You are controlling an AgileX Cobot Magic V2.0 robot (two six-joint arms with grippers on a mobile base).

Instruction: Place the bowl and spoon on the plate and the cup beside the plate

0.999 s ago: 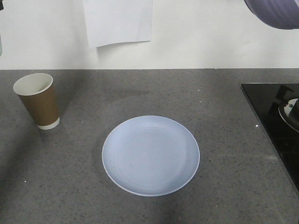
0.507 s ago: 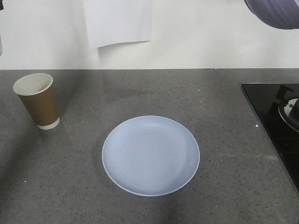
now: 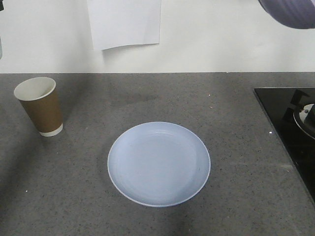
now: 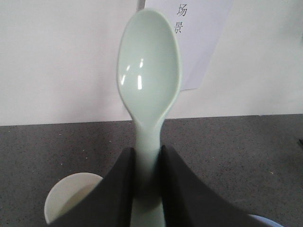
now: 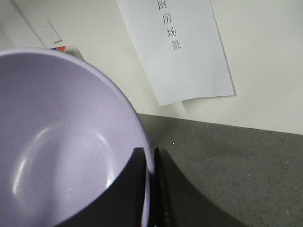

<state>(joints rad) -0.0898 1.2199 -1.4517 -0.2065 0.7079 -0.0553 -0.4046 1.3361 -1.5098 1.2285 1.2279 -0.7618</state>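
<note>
A: On the grey counter [image 3: 147, 98], in the front view, the plate [image 3: 158, 163] is seen lying flat near the middle, with nothing on it. The cup [image 3: 39, 105] is stood upright at the far left, well apart from the plate. Only a dark lavender part of the bowl [image 3: 290, 12] is seen at the top right corner, held in the air above the counter. No gripper can be seen in this view.

B: And from the left wrist?

A: The spoon [image 4: 147, 85] is held by its handle between the two dark fingers [image 4: 118, 189] of the left gripper [image 4: 147, 189], which are closed on it. The spoon head is pointed up, toward the wall. The white rim of the cup is seen below, at the lower left.

B: From the right wrist?

A: The bowl is gripped at its rim by the right gripper [image 5: 151, 189], one finger inside and one outside, pressed on the wall. The inside of the bowl is empty. A paper sheet [image 5: 189, 52] is fixed on the wall behind.

B: So which step is in hand?

A: It is judged that both things are lifted and none is placed yet. For the next move, the bowl must be carried to the left, lowered on the plate centre and released level. After that, the spoon can be laid on the plate, and the cup must be brought near the plate.
</note>
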